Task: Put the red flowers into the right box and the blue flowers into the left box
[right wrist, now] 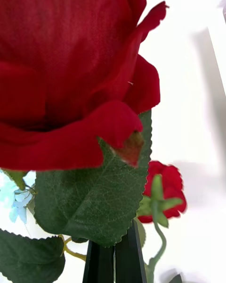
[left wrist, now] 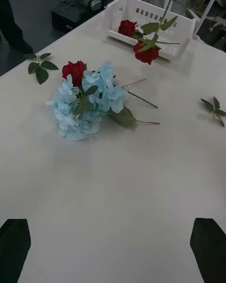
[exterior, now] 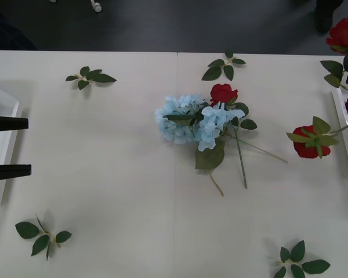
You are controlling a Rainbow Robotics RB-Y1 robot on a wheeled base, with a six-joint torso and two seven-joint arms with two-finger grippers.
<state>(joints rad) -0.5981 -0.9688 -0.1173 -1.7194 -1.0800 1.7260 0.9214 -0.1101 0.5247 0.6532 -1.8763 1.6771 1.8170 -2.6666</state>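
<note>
Red rose (right wrist: 70,66) clamped by its stem in the shut black right gripper (right wrist: 115,259), above the right box (exterior: 343,124).
Its head points up, stem vertical. Blue flowers (exterior: 191,119) lie mid-table, stems trailing toward the robot. The left gripper (exterior: 8,147) hangs wide open over the left box (exterior: 0,174).

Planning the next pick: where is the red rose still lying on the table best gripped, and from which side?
Grip the red rose on its bare lower stem, from above. The head is tucked against the blue hydrangeas, while the stem trails clear toward the robot.
</note>
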